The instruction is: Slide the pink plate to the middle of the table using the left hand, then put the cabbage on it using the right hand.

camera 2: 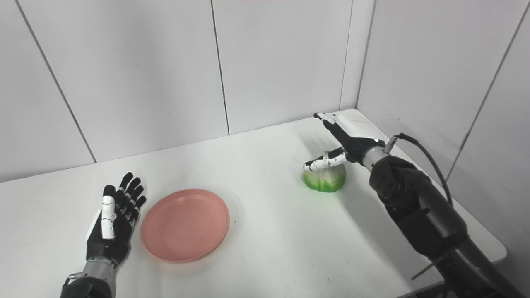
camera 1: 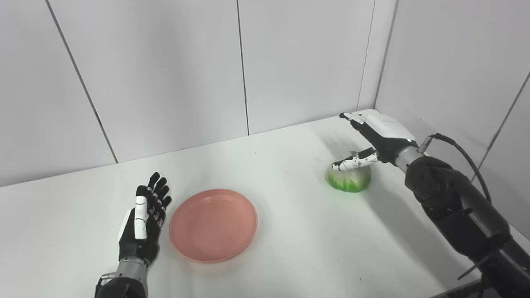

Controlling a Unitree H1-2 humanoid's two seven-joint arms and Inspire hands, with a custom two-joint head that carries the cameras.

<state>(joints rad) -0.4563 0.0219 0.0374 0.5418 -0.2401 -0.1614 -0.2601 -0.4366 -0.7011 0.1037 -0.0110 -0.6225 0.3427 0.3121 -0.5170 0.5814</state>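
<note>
The pink plate [camera 1: 213,224] lies flat on the white table [camera 1: 290,248], left of centre and near the front. My left hand [camera 1: 143,221] is open, fingers straight, standing just left of the plate's rim without touching it. The green cabbage [camera 1: 349,178] sits on the table at the right, toward the back. My right hand [camera 1: 374,138] is open above and slightly behind the cabbage, its thumb reaching over the cabbage's top. The same scene shows in the right eye view: plate [camera 2: 185,224], cabbage [camera 2: 324,178], left hand [camera 2: 112,221], right hand [camera 2: 348,138].
White panel walls [camera 1: 165,82] close off the back and the right side, meeting in a corner behind the right hand. A black cable [camera 1: 463,155] loops from the right wrist. The table's right edge [camera 2: 497,252] shows near the right forearm.
</note>
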